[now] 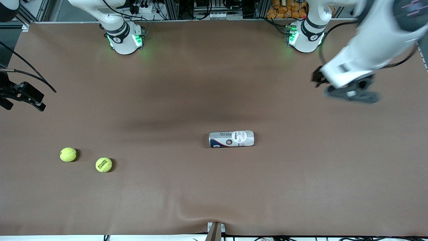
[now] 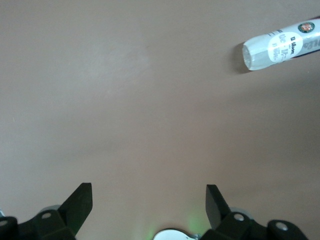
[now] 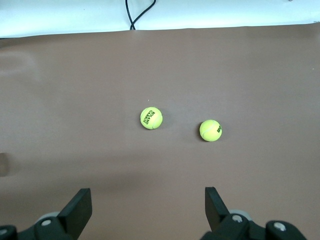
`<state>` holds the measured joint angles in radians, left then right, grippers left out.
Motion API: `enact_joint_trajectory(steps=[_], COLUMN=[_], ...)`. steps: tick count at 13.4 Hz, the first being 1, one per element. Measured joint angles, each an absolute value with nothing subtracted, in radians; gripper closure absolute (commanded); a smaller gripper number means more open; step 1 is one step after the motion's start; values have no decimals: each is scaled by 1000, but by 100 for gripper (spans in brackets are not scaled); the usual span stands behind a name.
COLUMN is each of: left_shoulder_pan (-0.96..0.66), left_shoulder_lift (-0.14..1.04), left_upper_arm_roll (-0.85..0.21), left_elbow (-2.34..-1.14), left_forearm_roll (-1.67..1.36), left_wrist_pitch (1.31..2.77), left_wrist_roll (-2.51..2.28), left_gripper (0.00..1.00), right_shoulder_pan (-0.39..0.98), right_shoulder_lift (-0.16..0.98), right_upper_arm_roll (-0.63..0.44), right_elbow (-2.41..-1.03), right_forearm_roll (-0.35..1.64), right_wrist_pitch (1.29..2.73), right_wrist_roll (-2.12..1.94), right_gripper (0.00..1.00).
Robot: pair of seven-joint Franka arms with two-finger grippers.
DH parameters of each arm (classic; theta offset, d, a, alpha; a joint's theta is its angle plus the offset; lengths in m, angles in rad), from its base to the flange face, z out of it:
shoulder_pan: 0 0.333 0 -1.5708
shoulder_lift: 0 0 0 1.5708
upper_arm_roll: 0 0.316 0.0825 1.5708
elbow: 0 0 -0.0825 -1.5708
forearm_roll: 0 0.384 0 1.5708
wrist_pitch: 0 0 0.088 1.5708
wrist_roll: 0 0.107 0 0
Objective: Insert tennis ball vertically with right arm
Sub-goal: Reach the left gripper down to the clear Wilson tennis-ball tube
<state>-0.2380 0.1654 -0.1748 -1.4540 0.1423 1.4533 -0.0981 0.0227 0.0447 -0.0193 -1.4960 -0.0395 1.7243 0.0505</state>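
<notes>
Brown covering stretches over the whole bench (image 1: 187, 83), and on my feeds I have two yellow tennis balls and a tube-shaped can lying on it. The can (image 1: 231, 139) lies on its side near the middle of the bench; its white label carries a round logo and grey lettering that starts "Wil", the rest too small for me to read. The two balls sit toward the right arm's end, well in from the edge nearest the front camera. One ball (image 1: 104, 164) shows dark print that I read as "ROLAND GARROS"; the other ball (image 1: 68, 154), nearer the right arm's end, has a small dark mark I cannot make out. My right end effector (image 3: 148, 205) hangs over bare bench near that end's edge, fingers spread wide and holding nothing. My left end effector (image 2: 149, 202) hovers over the left arm's end, likewise released and empty.
</notes>
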Motion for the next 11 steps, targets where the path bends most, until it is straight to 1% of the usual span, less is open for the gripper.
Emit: enact_joint_trajectory(steps=[2,4,8,11], left_shoulder_pan=[-309,-356,-426,-483], left_shoulder_lift=[242,298,398,460], left_upper_arm_roll=[-177,-177,-177,-176], left_elbow=[-1409,-1390,-1384,-1381], left_forearm_roll=[163,166,167,168], left_wrist_pitch=[1506,1594,1739,1813], left_wrist_roll=[-103,-101,-96,-96], left_gripper=[0,0,0,0], right_shoulder_pan=[23,22,22,22], right_shoulder_lift=[44,44,44,44], right_upper_arm_roll=[-20,-22,-22,-23], right_elbow=[-1496,-1496,-1496,-1498], right_forearm_roll=[-40,-40,-40,-40], right_wrist_pitch=[1727,1737,1738,1738], right_wrist_roll=[51,51,51,51], right_gripper=[0,0,0,0])
